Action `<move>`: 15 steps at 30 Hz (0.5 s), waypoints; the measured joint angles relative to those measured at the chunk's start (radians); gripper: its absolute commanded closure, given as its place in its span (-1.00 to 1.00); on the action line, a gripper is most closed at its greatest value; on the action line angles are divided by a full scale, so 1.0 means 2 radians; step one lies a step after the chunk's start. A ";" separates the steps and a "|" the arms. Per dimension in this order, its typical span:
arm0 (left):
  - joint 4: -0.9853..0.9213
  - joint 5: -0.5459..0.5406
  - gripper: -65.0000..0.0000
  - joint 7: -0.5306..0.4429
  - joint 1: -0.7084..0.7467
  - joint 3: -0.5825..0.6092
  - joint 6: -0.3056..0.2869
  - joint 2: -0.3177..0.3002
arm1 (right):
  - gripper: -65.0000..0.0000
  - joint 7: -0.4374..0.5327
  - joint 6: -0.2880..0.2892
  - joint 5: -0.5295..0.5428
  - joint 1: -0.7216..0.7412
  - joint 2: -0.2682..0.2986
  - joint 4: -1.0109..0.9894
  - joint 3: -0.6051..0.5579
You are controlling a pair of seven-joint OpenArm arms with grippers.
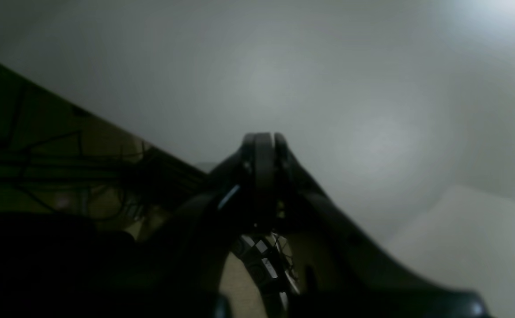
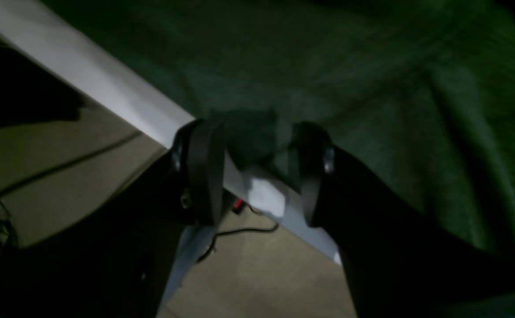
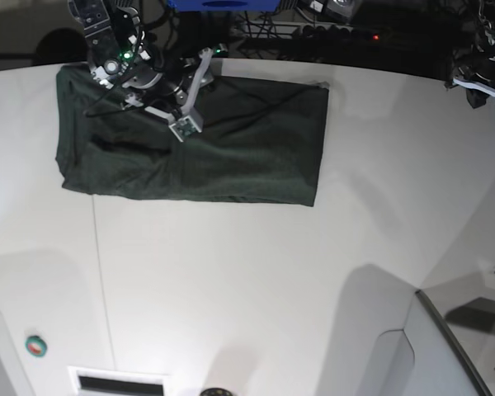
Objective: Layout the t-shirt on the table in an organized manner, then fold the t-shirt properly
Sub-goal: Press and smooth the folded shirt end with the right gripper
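The plain dark green, thin cloth t-shirt lies folded flat on the glossy white desk. Limp and light, it is best pinched at an edge. The right hand straddles its rim, parted and empty; the left hand is closed, empty.

Around the edges of my view: clutter and fittings only.

In the base view I see a raised grey-white panel with a dark edge at the lower right, a small round green-and-red button at the lower left, and a slotted vent just right of it. A blue box sits at the top edge, with a dark tangle of cables beside it. My right wrist view shows a tan floor crossed by a thin black cable.
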 measured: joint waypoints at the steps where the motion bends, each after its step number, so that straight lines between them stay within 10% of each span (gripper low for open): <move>1: -0.003 0.000 1.00 -0.002 -0.001 0.000 0.000 -0.002 | 0.23 0.000 0.000 -0.007 0.000 0.002 0.000 0.002; 15: -0.024 0.002 1.00 -0.001 -0.001 0.000 0.001 -0.014 | 0.27 0.004 0.000 -0.005 0.006 -0.011 -0.041 0.003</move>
